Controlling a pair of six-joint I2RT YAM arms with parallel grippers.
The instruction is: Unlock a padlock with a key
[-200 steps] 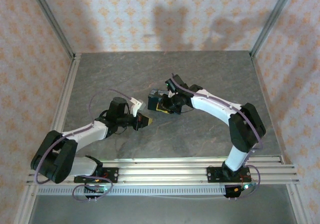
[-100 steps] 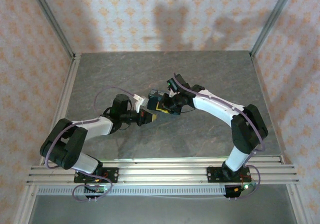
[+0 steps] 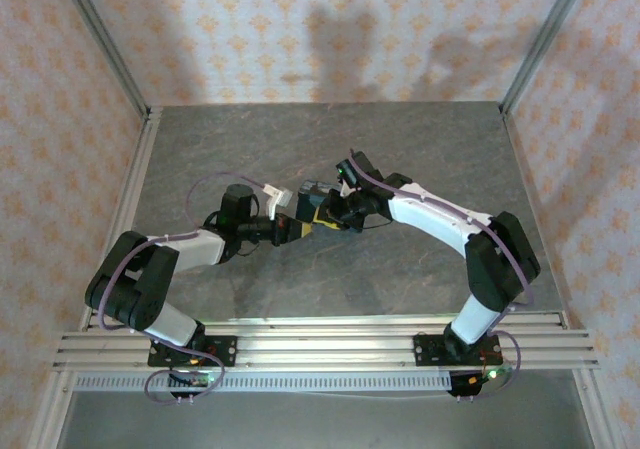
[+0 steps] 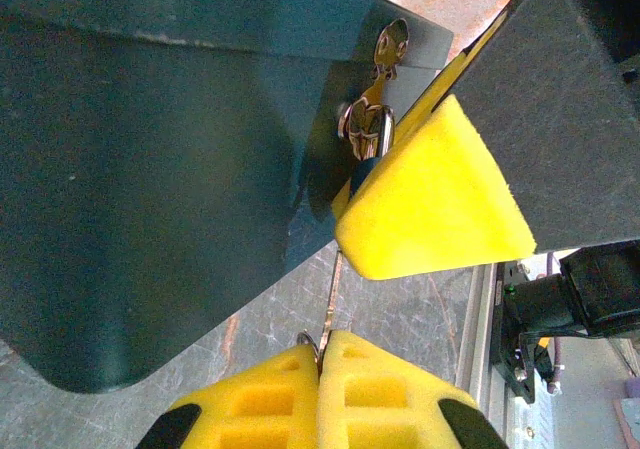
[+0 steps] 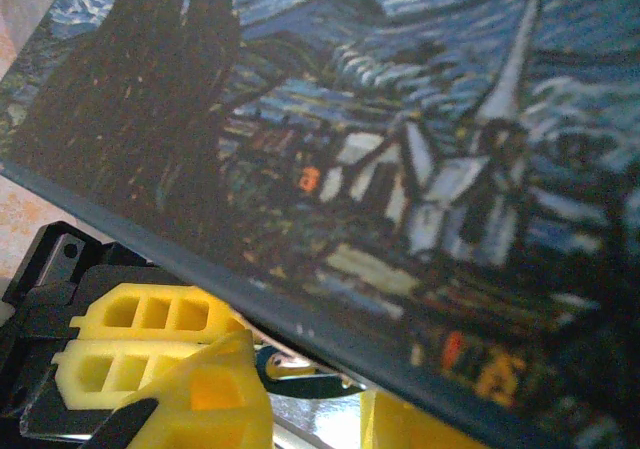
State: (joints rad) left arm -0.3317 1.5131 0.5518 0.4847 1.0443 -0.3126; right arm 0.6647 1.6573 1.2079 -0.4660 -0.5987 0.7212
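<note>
The padlock (image 5: 300, 372) is a tiny blue body with a silvery loop (image 4: 365, 131) hanging at the latch of the painted box (image 3: 318, 199). My right gripper (image 3: 323, 218) is shut on it, just below the box's edge, and one of its yellow fingers (image 4: 430, 204) covers the lock's body in the left wrist view. My left gripper (image 4: 322, 341) is shut on the key (image 4: 335, 289). The key's thin blade points up toward the lock, and its tip is hidden behind that yellow finger. In the top view the left gripper (image 3: 292, 230) nearly touches the right one.
The dark blue box (image 4: 150, 169) with a night-sky painting on its lid (image 5: 400, 119) stands mid-table. Aluminium rails (image 3: 330, 344) run along the near edge, and patterned walls (image 3: 330, 29) close in the grey stone-look table (image 3: 420, 159) on three sides.
My left arm has moved a little to the right, bringing the key closer to the right gripper and the lock. The right arm and box have barely moved.
</note>
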